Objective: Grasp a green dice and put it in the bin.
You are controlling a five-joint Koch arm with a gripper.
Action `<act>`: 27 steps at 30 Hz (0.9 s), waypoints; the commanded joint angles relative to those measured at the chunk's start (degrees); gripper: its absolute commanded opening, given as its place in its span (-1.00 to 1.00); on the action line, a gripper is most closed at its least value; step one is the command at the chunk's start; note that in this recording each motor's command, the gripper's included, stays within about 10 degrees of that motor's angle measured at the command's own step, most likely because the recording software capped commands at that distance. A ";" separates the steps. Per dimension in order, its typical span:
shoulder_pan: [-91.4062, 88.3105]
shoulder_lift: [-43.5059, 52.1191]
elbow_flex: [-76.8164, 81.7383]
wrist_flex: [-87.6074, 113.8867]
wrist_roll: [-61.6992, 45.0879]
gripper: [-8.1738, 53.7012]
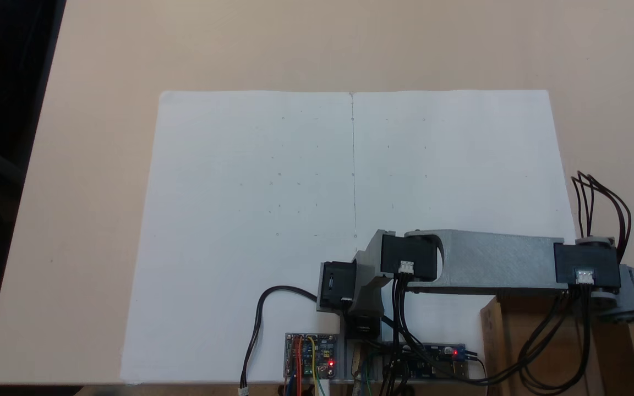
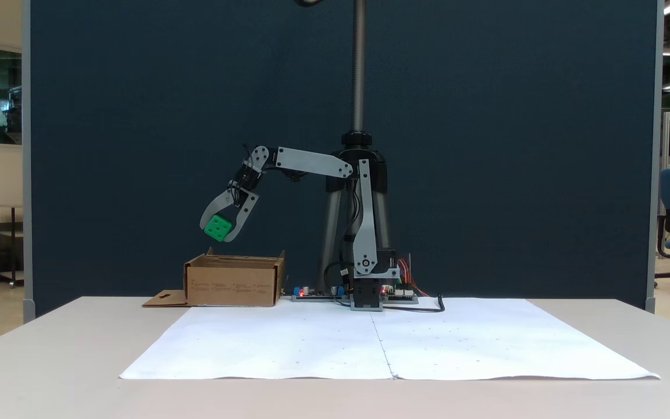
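My fingers (image 2: 219, 227) clamped on the green dice (image 2: 217, 227), hanging above the bin's (image 2: 233, 281) left end, clear of it.

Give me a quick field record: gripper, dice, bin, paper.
gripper: shut on the dice, raised, pointing down
dice: green, held in the air above the bin's left part in a fixed view
bin: cardboard, open top, on the table beside the arm's base; flap flat on its left
paper: white sheets, nothing on them ahead of the base
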 commanded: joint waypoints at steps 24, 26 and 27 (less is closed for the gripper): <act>8.53 -11.07 1.14 0.18 -15.64 0.41; 8.09 -10.20 1.23 0.18 -15.56 0.66; 7.73 -9.76 1.23 0.18 -15.56 0.66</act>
